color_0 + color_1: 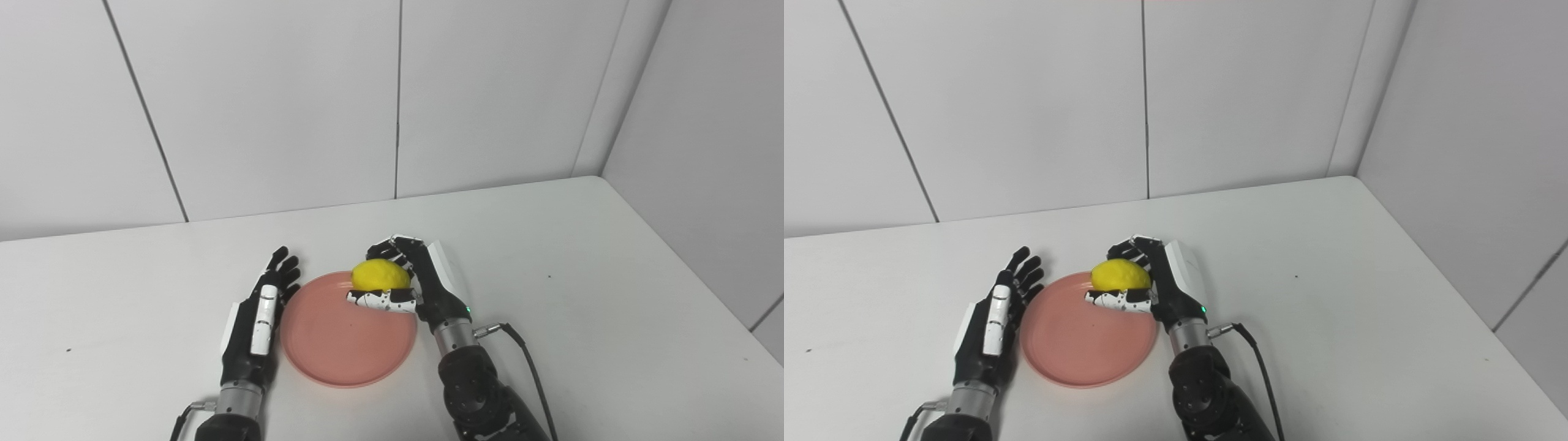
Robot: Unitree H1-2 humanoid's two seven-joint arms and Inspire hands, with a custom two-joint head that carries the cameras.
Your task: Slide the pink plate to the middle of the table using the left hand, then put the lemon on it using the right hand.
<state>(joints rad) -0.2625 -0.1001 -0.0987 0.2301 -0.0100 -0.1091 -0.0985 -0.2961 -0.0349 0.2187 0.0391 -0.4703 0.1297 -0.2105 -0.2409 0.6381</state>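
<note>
Placing step: right hand [422,278], fingers wrapped round the lemon [380,274] over the pink plate [343,343] at lower centre, should lower and release; left hand [260,315] waits with fingers straight and spread at its rim.

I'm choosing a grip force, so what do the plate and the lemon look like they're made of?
The pink plate looks like matte plastic: even colour, thin raised rim, no glaze shine. The lemon, held over it in the right robot hand, has a uniform, smooth yellow skin; real or plastic replica can't be told.

Both arms cut off at bottom edge. Lemon [380,274] underside hidden by right hand [422,282]; contact with plate [343,343] unclear. Table [612,275] cropped left and lower right.
</note>
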